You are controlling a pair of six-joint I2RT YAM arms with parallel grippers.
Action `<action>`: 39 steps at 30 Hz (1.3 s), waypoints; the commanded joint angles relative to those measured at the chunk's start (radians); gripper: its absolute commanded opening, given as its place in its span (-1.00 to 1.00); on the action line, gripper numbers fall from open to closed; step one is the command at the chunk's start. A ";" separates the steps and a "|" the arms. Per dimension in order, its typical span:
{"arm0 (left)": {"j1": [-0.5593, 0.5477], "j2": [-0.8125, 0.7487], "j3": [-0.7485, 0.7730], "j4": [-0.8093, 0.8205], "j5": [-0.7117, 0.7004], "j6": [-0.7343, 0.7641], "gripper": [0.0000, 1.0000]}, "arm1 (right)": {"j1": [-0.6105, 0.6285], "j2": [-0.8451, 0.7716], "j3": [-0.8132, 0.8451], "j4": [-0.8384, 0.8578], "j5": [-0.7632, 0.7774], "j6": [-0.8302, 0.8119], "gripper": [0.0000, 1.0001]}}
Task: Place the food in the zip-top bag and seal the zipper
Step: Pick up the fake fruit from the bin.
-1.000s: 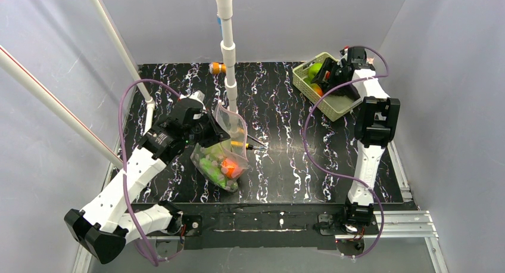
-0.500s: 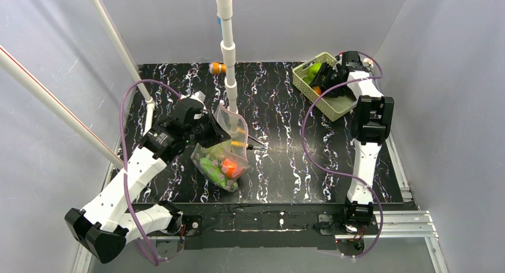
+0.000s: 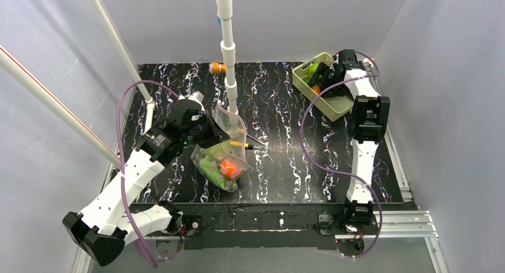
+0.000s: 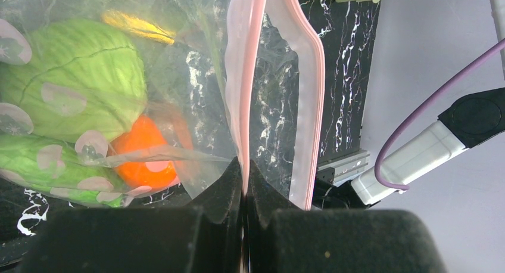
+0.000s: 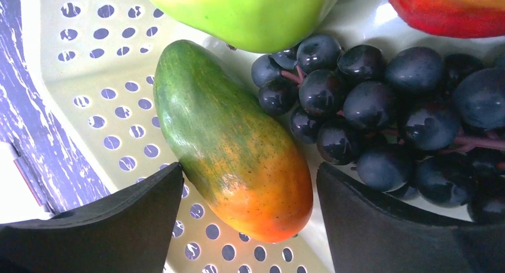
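Observation:
The clear dotted zip-top bag lies left of centre with green leafy pieces and an orange ball inside. My left gripper is shut on the bag's pink zipper strip and holds the mouth up; the far side of the strip stands apart, so the mouth gapes. My right gripper is open inside the pale green basket, its fingers on either side of a green-orange mango. Dark grapes, a green fruit and a red fruit lie beside it.
A yellow-handled screwdriver lies just right of the bag. A white pipe post stands behind the bag, with an orange object at its base by the back wall. Slanted white poles run along the left.
My right gripper has moved further down into the basket. The left gripper and the bag have stayed in place.

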 commanded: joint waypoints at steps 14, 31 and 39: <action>-0.002 0.012 -0.007 -0.016 0.014 0.009 -1.00 | 0.007 -0.088 0.020 0.065 -0.038 0.002 -0.51; -0.001 -0.026 -0.033 0.018 0.016 0.002 -1.00 | 0.014 -0.591 -0.502 0.338 0.177 0.127 -0.97; -0.001 -0.034 -0.029 0.048 0.016 -0.001 -1.00 | 0.156 -0.902 -0.737 0.365 0.119 0.151 -0.97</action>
